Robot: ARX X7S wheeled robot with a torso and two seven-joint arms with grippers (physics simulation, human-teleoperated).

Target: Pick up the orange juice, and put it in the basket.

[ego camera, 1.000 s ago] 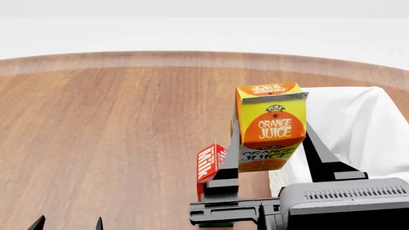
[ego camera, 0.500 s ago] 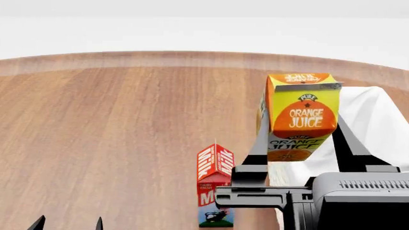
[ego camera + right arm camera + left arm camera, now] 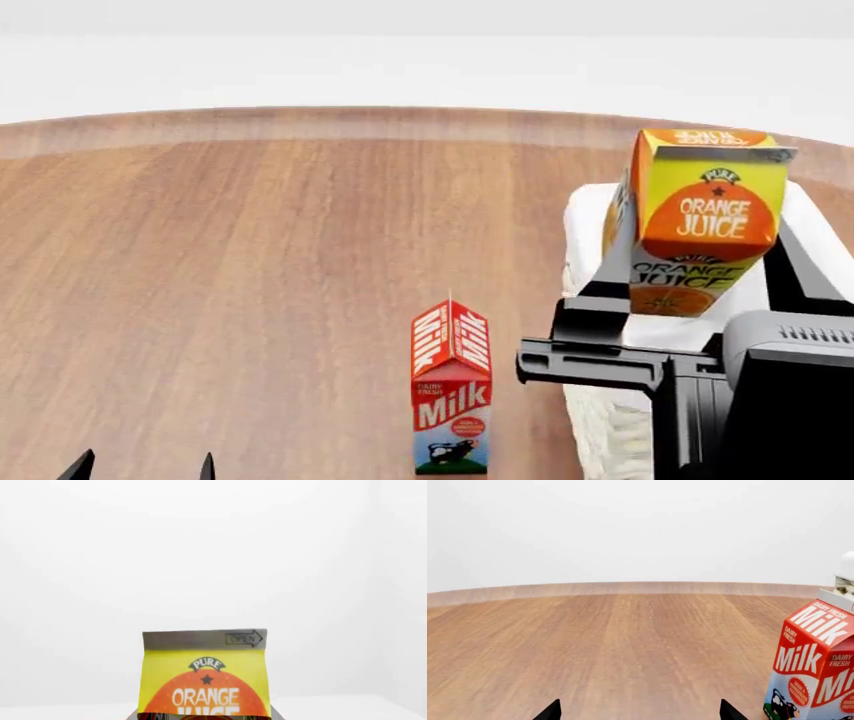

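The orange juice (image 3: 701, 220), a tall carton with an orange top and yellow-green body, hangs upright in the air over the basket (image 3: 587, 230). My right gripper (image 3: 694, 285) is shut on its lower part, one dark finger (image 3: 607, 270) on each side. The right wrist view shows the carton's face (image 3: 205, 675) close up against a white background. The white basket with its cloth liner sits at the table's right, mostly hidden behind the arm and carton. My left gripper (image 3: 143, 468) is open and empty at the near left; only its two tips show in the left wrist view (image 3: 635, 712).
A red-and-white Milk carton (image 3: 450, 390) stands upright on the wooden table (image 3: 240, 280), just left of the basket; it also shows in the left wrist view (image 3: 814, 665). The table's curved far edge (image 3: 400, 120) meets a white background.
My right gripper has carried the orange juice to the right and upward, from beside the Milk carton to above the basket. The Milk carton is now fully uncovered. The left gripper has not moved.
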